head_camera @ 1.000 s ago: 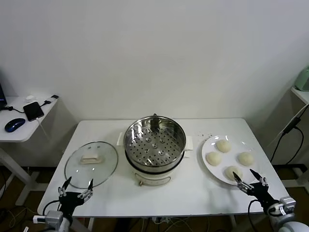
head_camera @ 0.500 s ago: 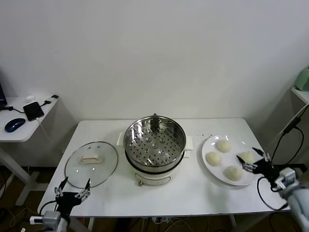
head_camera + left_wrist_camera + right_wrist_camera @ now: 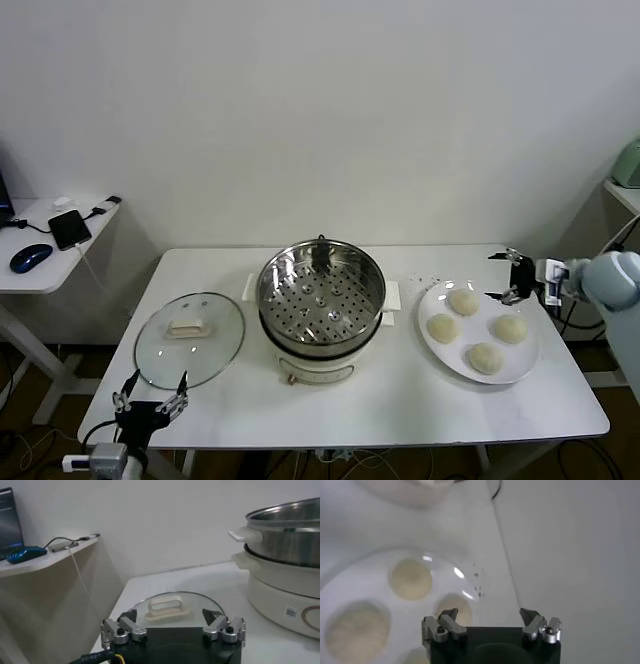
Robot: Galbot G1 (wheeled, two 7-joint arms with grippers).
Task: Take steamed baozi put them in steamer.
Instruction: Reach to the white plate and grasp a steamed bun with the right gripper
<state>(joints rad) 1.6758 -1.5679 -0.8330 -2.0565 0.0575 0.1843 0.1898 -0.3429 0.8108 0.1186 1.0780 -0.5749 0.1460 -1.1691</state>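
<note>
Four steamed baozi [image 3: 463, 301], one steamer [image 3: 321, 300], one glass lid [image 3: 189, 339], one plate [image 3: 525, 367]

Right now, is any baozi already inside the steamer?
No: in the head view the steamer shows only its bare perforated tray, and all four baozi lie on the white plate beside it.

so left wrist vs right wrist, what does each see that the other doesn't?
Left wrist only: glass lid, the steamer side-on, a side shelf with a mouse, and the open left end effector.
Right wrist only: the plate with baozi, and the open right end effector above it.
Shared: the white table.
</note>
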